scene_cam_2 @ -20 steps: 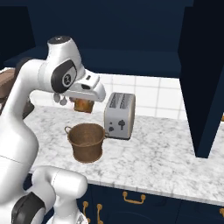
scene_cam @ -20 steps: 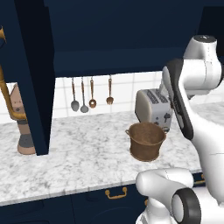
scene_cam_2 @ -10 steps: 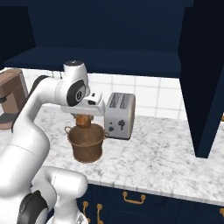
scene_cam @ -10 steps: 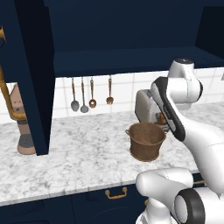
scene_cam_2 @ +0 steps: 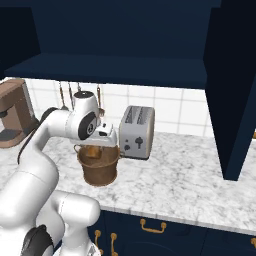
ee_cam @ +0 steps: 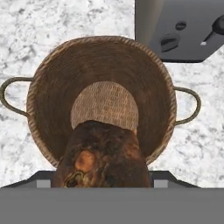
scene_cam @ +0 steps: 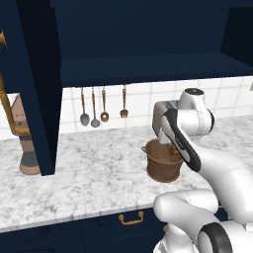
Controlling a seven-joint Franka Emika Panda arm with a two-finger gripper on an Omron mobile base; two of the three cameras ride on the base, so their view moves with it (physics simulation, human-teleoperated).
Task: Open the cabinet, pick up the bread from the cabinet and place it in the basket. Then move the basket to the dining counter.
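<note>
hand view: claw [ee_cam: 101, 181] points straight down, clamped on the bread [ee_cam: 103, 155], directly above the basket [ee_cam: 48, 83].

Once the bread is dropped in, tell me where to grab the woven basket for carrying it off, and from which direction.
Judging by its pose, take the basket by its thick rim from straight above, one finger inside the wall and one outside. It stands upright and open-topped, its two side handles look thin and small, and the toaster crowds one side. The gripper holds the bread directly above it.
</note>
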